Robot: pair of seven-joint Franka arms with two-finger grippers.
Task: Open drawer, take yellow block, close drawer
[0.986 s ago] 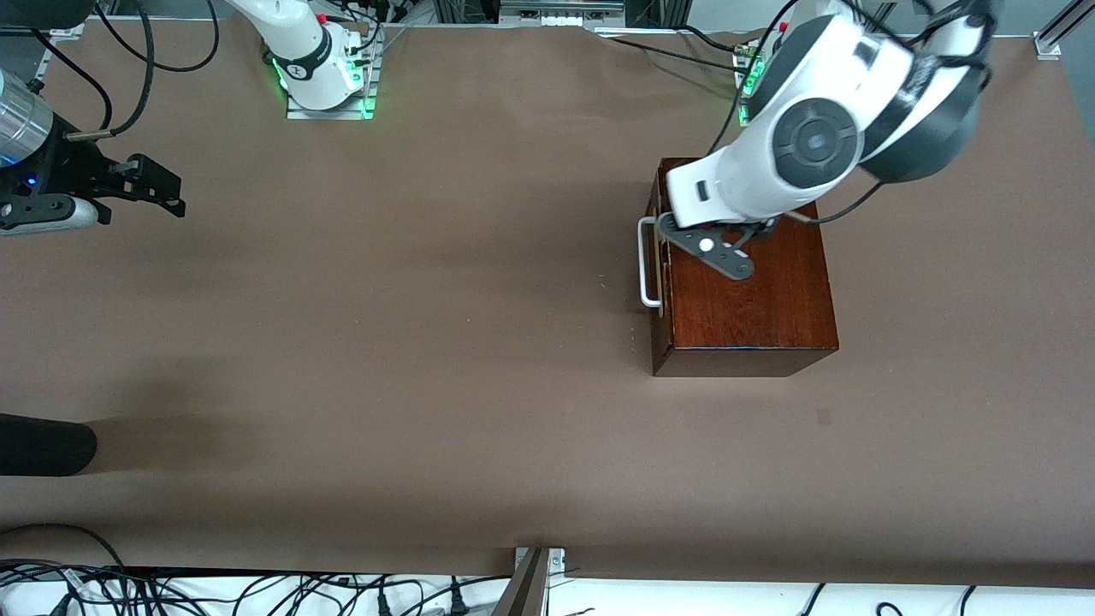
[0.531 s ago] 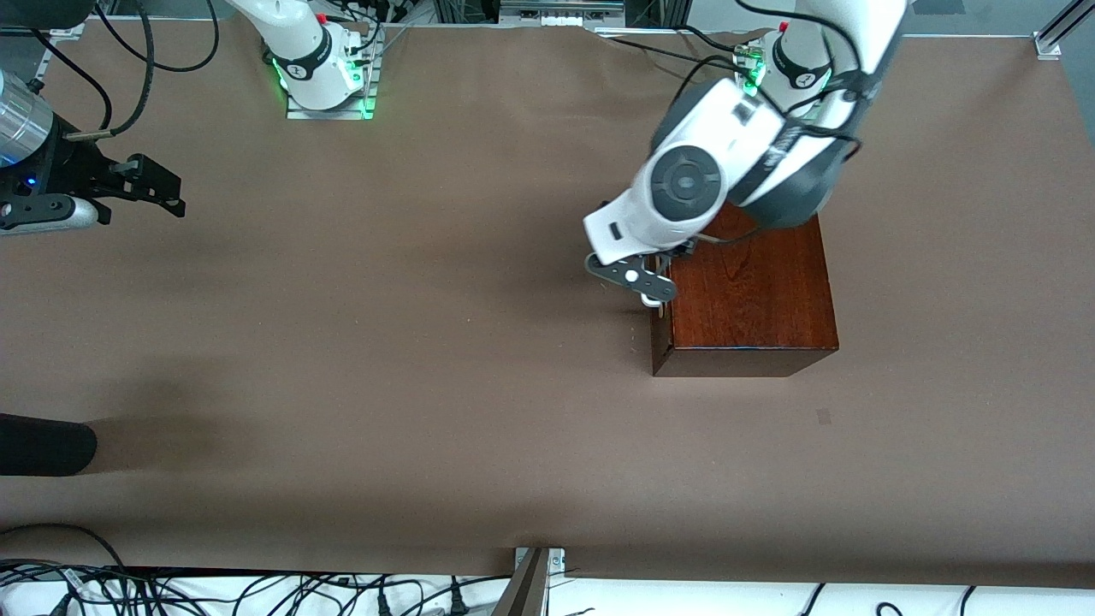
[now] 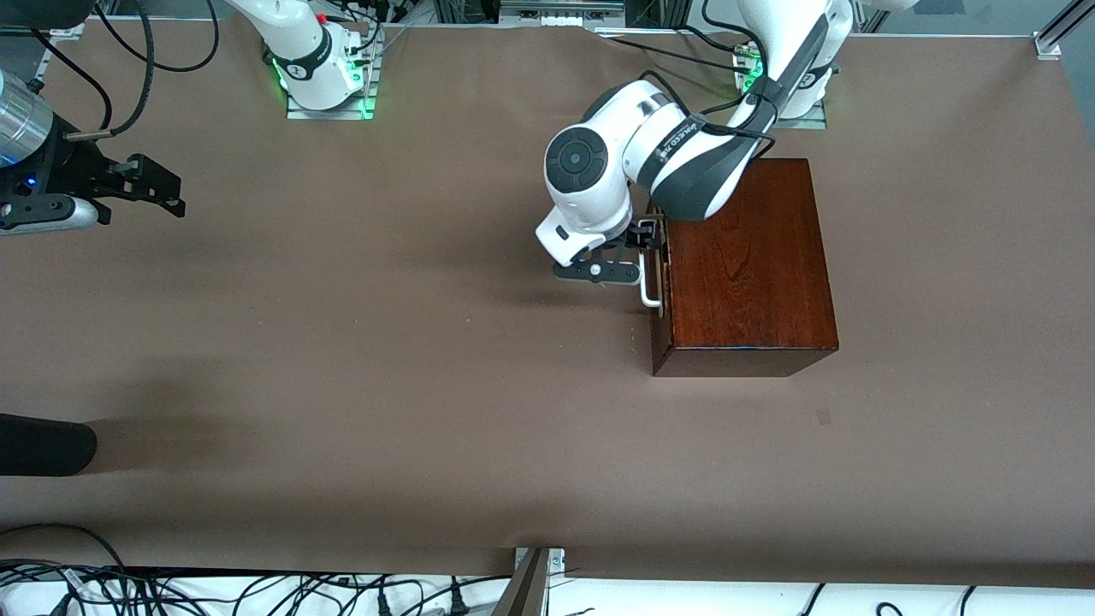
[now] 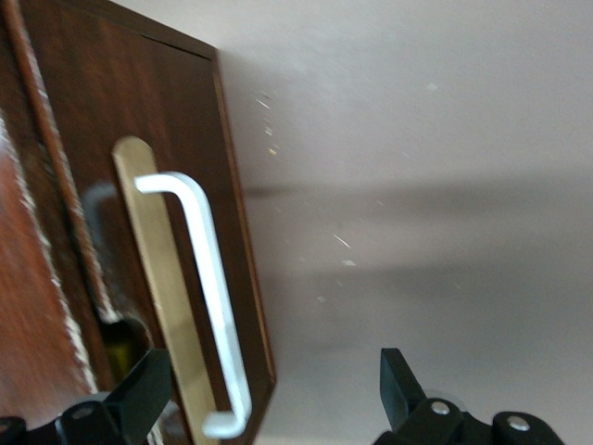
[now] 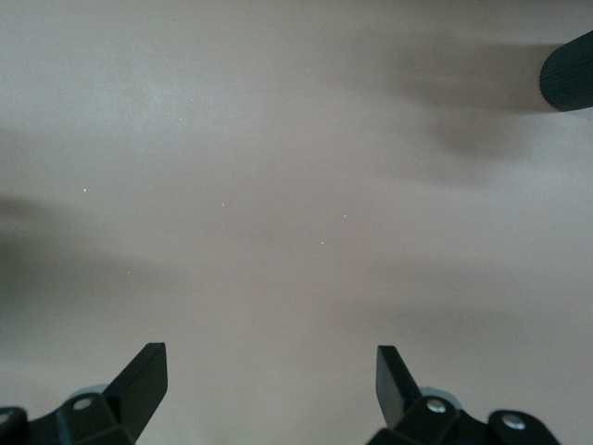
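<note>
The mahogany box (image 3: 744, 265) stands toward the left arm's end of the table. Its drawer (image 4: 111, 130) looks shut, its dark front flush with the box. The white bar handle (image 3: 650, 287) (image 4: 211, 297) faces the right arm's end. My left gripper (image 3: 648, 238) (image 4: 269, 389) is high above the front of the drawer and open. The handle lies below its fingers (image 4: 144, 394), untouched. My right gripper (image 3: 158, 192) (image 5: 269, 380) waits open over bare table at the right arm's end. The yellow block is hidden.
A black cylinder (image 3: 43, 445) (image 5: 567, 72) pokes in over the table's edge at the right arm's end, nearer the front camera than the right gripper. Cables (image 3: 214, 590) run along the table's near edge. Brown table cover (image 3: 385, 342) spreads between the two grippers.
The left arm swung off the top of the box and came down toward the front of the drawer, bringing its gripper closer to the handle. The right arm has not moved.
</note>
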